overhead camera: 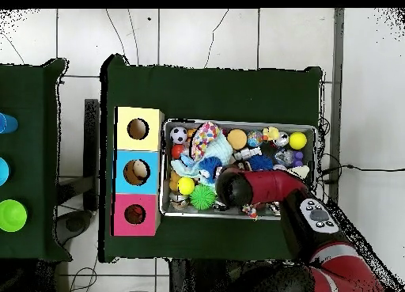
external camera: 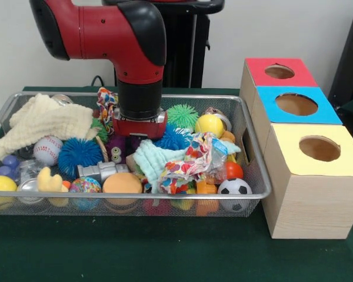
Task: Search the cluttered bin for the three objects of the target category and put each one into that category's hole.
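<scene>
A: Left to right, front view. Silver wire mesh bin [external camera: 256, 176] on the green cloth table [external camera: 165, 258]. At the bin's left edge: folded cream knit cloth [external camera: 44, 122], white baseball [external camera: 47, 150], yellow smooth ball [external camera: 1, 184], pale yellow rubber duck [external camera: 49, 180].

B: Middle?

A: Spiky blue rubber ball [external camera: 79, 155], orange foam ball [external camera: 122, 183], mint green cloth [external camera: 153, 160]. The red and black arm comes down here; its gripper [external camera: 140, 132] is sunk into the pile toward the bin's back edge. Can't tell how the claw stands, clutter hides it.

B: Right part of the bin?

A: Spiky green ball [external camera: 182, 116], glossy yellow ball [external camera: 209, 124], multicoloured spotted cloth [external camera: 191, 161] bunched, long axis running front-back at a slant, small black-and-white soccer ball [external camera: 234, 188] at the front right corner.

B: Boxes?

A: Three wooden boxes just beside the bin's right edge, each with a round hole on top: yellow-topped box [external camera: 312, 182] nearest, blue-topped box [external camera: 294, 106] in the middle, red-topped box [external camera: 279, 73] farthest. The overhead view shows something pale inside the blue one's hole; I can't see into the other two. Target category unclear, so the balls and cloths all sit in the bin.
</scene>
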Available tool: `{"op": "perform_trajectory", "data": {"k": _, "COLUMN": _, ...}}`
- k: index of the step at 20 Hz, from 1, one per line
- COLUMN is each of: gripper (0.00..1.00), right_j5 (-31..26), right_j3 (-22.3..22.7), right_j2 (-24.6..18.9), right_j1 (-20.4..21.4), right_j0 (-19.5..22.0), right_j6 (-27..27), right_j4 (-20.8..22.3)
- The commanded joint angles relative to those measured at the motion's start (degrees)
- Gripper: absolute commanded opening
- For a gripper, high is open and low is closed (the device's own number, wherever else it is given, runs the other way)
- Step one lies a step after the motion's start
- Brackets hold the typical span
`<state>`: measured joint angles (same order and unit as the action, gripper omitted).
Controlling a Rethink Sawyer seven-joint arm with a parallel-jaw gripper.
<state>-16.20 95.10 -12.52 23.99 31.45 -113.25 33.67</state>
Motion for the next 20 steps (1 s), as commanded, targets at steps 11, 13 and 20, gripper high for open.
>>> {"op": "perform_trajectory", "data": {"k": 11, "gripper": 1.0, "right_j5": -16.81, "right_j3": 5.75, "right_j2": -15.9, "right_j1": 11.66, "right_j0": 9.21, "right_j6": 11.68, "right_j4": -4.17}}
{"op": "perform_trajectory", "data": {"k": 13, "gripper": 1.0, "right_j5": -19.76, "right_j3": 7.01, "right_j2": -17.08, "right_j1": 14.32, "right_j0": 9.85, "right_j6": 11.86, "right_j4": -5.35}}
{"op": "perform_trajectory", "data": {"k": 20, "gripper": 1.0, "right_j5": -22.64, "right_j3": 7.65, "right_j2": -19.72, "right_j1": 16.91, "right_j0": 11.47, "right_j6": 11.65, "right_j4": -5.39}}
